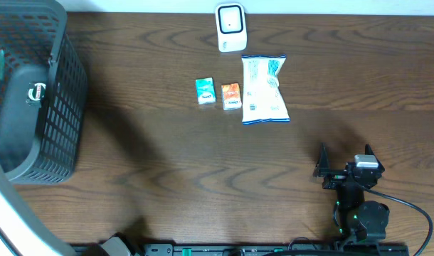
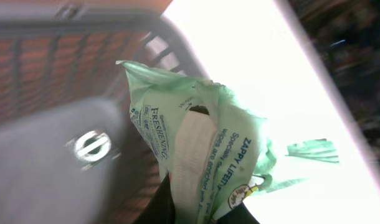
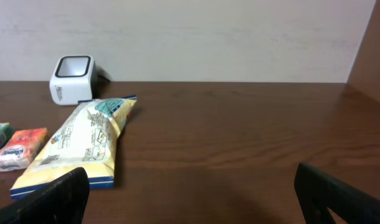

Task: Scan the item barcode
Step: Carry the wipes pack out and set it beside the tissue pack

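**Green crinkled plastic pack (image 2: 159, 99) clamped in the left gripper (image 2: 199, 210) at the dark grey mesh basket (image 1: 57, 121)**

In the left wrist view the pack rises from between the two dark fingers (image 2: 156, 208), which are pressed together on its lower end. Most of the pack juts out past the fingertips. It carries white and dark lettering and has a pale flap down its middle. Behind it runs the basket's mesh wall. On the grey surface inside the basket lies a small shiny metal ring (image 2: 90, 146). From overhead, the basket sits at the far left of the dark wooden table (image 1: 167, 178).

Near the middle of the table, well apart from the basket, lies a small green packet (image 1: 205, 91). A small orange packet (image 1: 231, 96) lies just beside it on the right. Behind them, at the far edge, stands the white box-shaped barcode scanner (image 1: 230, 27), its dark window showing. It is well apart from the held pack. A white and blue snack bag (image 1: 263, 89) lies just right of the orange packet, its top end near the scanner.

At the right front, the right gripper (image 1: 345, 163) is held up over bare wood. Its fingers are spread wide with nothing between them. Its own camera shows the snack bag and scanner well ahead, to the left.
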You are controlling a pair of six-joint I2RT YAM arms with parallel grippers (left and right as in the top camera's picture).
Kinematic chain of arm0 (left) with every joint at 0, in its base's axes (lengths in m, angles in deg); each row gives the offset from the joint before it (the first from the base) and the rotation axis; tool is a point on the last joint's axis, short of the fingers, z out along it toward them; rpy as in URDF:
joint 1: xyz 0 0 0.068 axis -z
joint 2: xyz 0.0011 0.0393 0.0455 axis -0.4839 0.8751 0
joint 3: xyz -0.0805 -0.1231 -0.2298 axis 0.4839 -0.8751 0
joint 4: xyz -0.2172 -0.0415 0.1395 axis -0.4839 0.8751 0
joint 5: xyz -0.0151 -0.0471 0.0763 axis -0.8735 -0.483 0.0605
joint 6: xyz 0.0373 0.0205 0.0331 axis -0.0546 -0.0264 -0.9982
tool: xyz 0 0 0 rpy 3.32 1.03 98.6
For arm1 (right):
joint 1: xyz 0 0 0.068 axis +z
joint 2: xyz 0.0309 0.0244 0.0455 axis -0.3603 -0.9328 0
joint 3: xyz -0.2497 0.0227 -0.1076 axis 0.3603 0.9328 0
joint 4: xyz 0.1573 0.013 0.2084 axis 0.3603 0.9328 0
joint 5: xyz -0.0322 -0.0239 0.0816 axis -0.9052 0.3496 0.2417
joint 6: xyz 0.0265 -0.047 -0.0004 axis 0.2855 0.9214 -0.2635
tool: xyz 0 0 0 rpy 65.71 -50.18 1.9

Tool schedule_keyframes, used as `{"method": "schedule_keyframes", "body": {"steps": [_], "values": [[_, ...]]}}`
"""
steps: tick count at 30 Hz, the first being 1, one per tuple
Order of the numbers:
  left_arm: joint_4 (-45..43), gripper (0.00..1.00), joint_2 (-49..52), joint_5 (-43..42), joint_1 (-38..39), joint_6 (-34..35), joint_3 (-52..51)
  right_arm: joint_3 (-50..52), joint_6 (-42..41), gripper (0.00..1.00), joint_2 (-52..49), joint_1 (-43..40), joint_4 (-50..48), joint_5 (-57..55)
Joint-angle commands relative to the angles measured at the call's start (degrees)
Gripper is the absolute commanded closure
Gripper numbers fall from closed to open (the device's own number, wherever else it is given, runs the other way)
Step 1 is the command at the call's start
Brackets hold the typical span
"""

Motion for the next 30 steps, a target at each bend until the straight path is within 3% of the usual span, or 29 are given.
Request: {"method": "schedule_keyframes", "body": {"steps": [1,4,8,17,23,30], "values": [[-1.40,0.93,-3.39,-1.57,3.65,3.65,0.83,0.13,0.42,0.01,0.35,-0.13,0.17,-0.09],[-1.36,0.93,-4.39,-1.57,10.73,2.95,0.83,0.13,0.42,0.01,0.35,-0.13,0.17,-0.09],[-0.48,0.92,-2.62,-0.81,23.87,-4.87,0.83,0.13,0.42,0.01,0.35,-0.13,0.17,-0.09],[8.72,0.93,9.01,18.67,51.63,-17.14,0.81,0.13,0.42,0.01,0.35,-0.13,0.17,-0.09],[11.30,0.92,19.82,35.32,59.45,-18.51,0.81,0.15,0.42,0.01,0.35,-0.13,0.17,-0.09],[11.23,0.92,30.18,37.31,60.08,-18.51,0.81,0.13,0.42,0.01,0.35,-0.13,0.17,-0.09]]}}
